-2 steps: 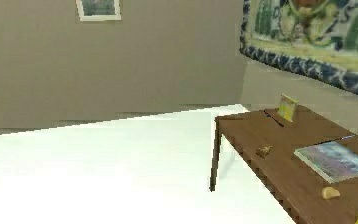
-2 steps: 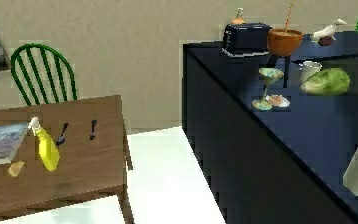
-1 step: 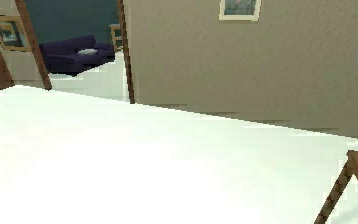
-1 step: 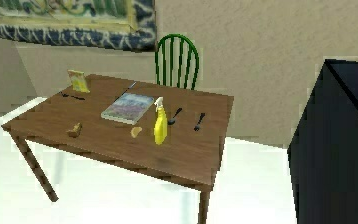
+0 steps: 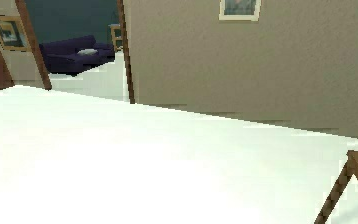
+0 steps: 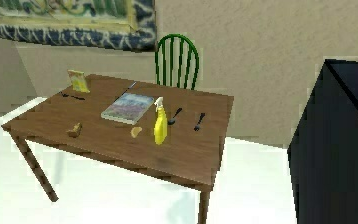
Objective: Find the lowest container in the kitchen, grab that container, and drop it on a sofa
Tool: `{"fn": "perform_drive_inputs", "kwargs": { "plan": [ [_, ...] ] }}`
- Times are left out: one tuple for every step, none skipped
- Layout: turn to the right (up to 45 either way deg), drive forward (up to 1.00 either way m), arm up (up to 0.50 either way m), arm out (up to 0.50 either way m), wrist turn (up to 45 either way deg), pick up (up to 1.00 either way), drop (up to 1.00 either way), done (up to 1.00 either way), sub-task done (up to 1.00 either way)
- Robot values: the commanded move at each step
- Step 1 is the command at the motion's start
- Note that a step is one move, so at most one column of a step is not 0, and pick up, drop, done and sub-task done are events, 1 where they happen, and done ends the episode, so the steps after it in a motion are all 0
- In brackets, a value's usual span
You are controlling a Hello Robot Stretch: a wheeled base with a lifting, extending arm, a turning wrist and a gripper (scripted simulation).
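Bare white floor is spreading across the nearest part of the forward view, and a wooden corner with a leg is poking in at the lower right. Farther off, past a brown door frame at the upper left, one dark blue sofa is sitting with one pale cushion on it. That is where the drop is meant to land, and it is lying well apart from here. A framed picture is hanging left of the opening and another framed picture at the top edge, two in all.

In the arm side view a wooden surface is carrying one yellow bottle, standing upright about mid-surface with its long axis vertical. By its shape it is looking like the only container there; whether it is the lowest one I cannot tell. Also lying on the surface are one book, three dark utensils, two small brown bits and one yellowish upright item. One green chair is standing behind, one large painting is hanging above, and one dark cabinet is rising at the right.

The bottle is lying out on the arm's side, so any reach is probably depending on extending toward it. How the jaws are standing I cannot tell.
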Motion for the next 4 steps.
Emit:
{"fn": "perform_drive_inputs", "kwargs": {
  "plan": [
    [0.0, 0.00, 0.32, 0.00, 0.0, 0.00, 0.00, 0.00, 0.00],
    [0.0, 0.00, 0.00, 0.46, 0.0, 0.00, 0.00, 0.00, 0.00],
    [0.0, 0.00, 0.00, 0.00, 45.0, 0.00, 0.00, 0.00, 0.00],
    [0.0, 0.00, 0.00, 0.00, 45.0, 0.00, 0.00, 0.00, 0.00]
  ]
}}
